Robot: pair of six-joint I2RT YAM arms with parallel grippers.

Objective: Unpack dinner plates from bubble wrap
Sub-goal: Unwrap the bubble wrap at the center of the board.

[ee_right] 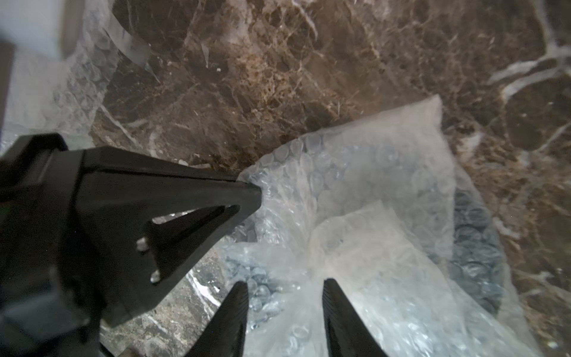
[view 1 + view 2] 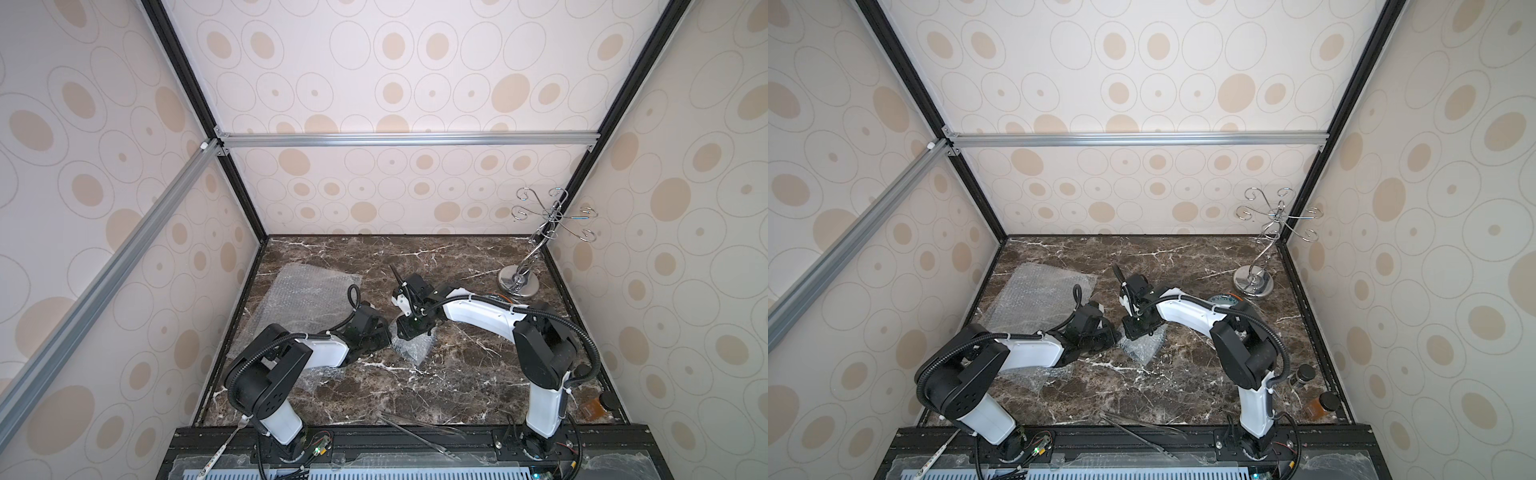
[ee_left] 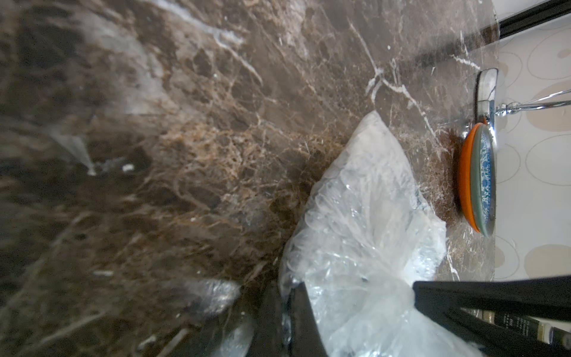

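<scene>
in both top views the two hands meet at the middle of the table (image 2: pixel 457 386), over a crumpled bubble wrap bundle (image 2: pixel 415 351). the left hand (image 2: pixel 374 332) reaches it from the left, the right hand (image 2: pixel 409 328) from the right. a flat spent sheet (image 2: pixel 305 293) lies far left, well apart. in a top view two unwrapped plates (image 2: pixel 1224 300) peek out behind the right arm, just beside the wire stand (image 2: pixel 1252 284).

in the left wrist view the bundle fills the near part of the frame. the orange plate (image 3: pixel 465 173) and the pale plate (image 3: pixel 484 182) sit stacked beyond it, by the stand's base. a hard drag of the bundle to the right could knock that stack or the stand.

in the right wrist view the left hand is closed tight, pinching one edge of the film. the right hand's jaws stand partly apart astride a raised fold, and i see them gripping nothing. the black plate (image 1: pixel 475 247) shows as a dark round shape through the film, still inside the bundle, low on the table.

the wrap hangs from a single pinch. if the left hand lifts now, the plate may ride up in the film, slide out and strike the hard marble. if the right hand closes deep, it may catch both layers and trap the plate instead of freeing it. the slick film could also slip or tear at the pinch.
</scene>
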